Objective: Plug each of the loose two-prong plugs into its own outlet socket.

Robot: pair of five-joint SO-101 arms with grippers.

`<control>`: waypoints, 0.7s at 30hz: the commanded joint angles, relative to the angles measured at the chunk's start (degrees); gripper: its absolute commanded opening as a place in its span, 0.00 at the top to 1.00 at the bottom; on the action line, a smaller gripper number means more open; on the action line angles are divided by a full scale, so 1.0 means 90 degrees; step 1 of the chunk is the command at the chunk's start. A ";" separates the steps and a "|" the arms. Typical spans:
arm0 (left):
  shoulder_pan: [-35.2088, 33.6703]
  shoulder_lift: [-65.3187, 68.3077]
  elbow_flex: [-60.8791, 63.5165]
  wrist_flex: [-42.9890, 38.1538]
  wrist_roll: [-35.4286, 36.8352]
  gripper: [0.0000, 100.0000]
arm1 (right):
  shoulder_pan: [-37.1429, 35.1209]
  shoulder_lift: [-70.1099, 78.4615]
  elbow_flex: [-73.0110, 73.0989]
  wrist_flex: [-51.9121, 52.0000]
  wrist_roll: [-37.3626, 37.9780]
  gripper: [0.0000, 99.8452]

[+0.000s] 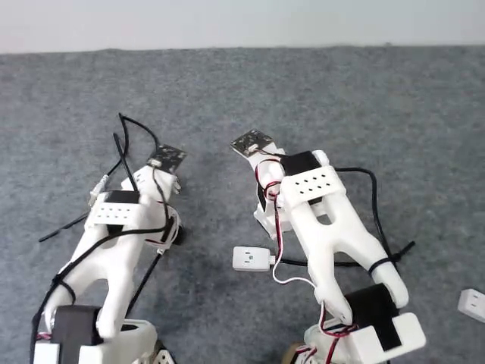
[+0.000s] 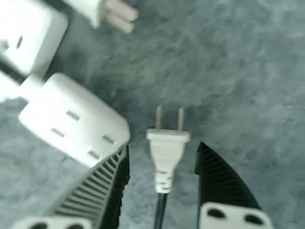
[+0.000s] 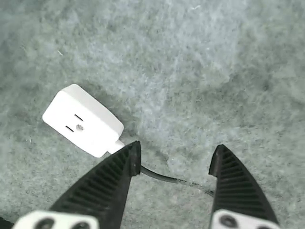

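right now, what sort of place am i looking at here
Probably a robot test bench, not a home: a table covered in grey felt, a left arm and right arm with bare wiring, and a loose outlet socket and two-prong plug laid out.

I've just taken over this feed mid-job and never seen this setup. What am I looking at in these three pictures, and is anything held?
Two small white robot arms, the left arm and the right arm, sit side by side on a grey carpeted table. The high view looks down on both; each other picture comes from a camera on one arm's wrist, looking past its black two-fingered hand. The left hand is open, with a white two-prong plug lying loose between its fingers, beside a white multi-slot outlet block. The right hand is open over the black cord of a single white outlet socket. Nothing is held.
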 commanded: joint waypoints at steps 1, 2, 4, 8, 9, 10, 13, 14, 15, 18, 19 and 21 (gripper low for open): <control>-0.0264 0.0020 -0.0190 0.0068 0.0059 0.77 | 0.0044 -0.0308 -0.0010 -0.0044 0.0059 0.76; -0.0234 0.0020 -0.0151 0.0059 0.0059 0.77 | 0.0044 -0.0308 -0.0010 -0.0054 0.0059 0.76; -0.0137 0.0020 -0.0063 0.0029 0.0059 0.77 | 0.0044 -0.0308 -0.0010 -0.0054 0.0059 0.76; 0.0059 0.0020 0.0005 0.0029 0.0049 0.77 | 0.0044 -0.0308 -0.0010 -0.0054 0.0039 0.76; 0.0059 0.0020 0.0005 0.0029 0.0049 0.77 | 0.0044 -0.0308 -0.0010 -0.0054 0.0039 0.76; 0.0059 0.0020 0.0005 0.0039 0.0049 0.77 | 0.0044 -0.0308 -0.0010 -0.0054 0.0039 0.76; 0.0068 0.0020 0.0015 0.0059 0.0039 0.77 | 0.0044 -0.0308 -0.0010 -0.0054 0.0039 0.76; 0.0068 0.0029 0.0034 0.0068 0.0039 0.77 | 0.0044 -0.0308 -0.0010 -0.0054 0.0039 0.76; 0.0068 0.0029 0.0093 0.0059 0.0039 0.77 | 0.0044 -0.0308 -0.0010 -0.0054 0.0029 0.76; 0.0068 0.0029 0.0171 0.0068 0.0039 0.77 | 0.0044 -0.0298 -0.0010 -0.0063 0.0029 0.76; 0.0068 0.0029 0.0181 0.0068 0.0039 0.77 | 0.0044 -0.0298 -0.0010 -0.0063 0.0029 0.76; 0.0068 0.0029 0.0181 0.0078 0.0039 0.77 | 0.0044 -0.0298 -0.0010 -0.0063 0.0029 0.76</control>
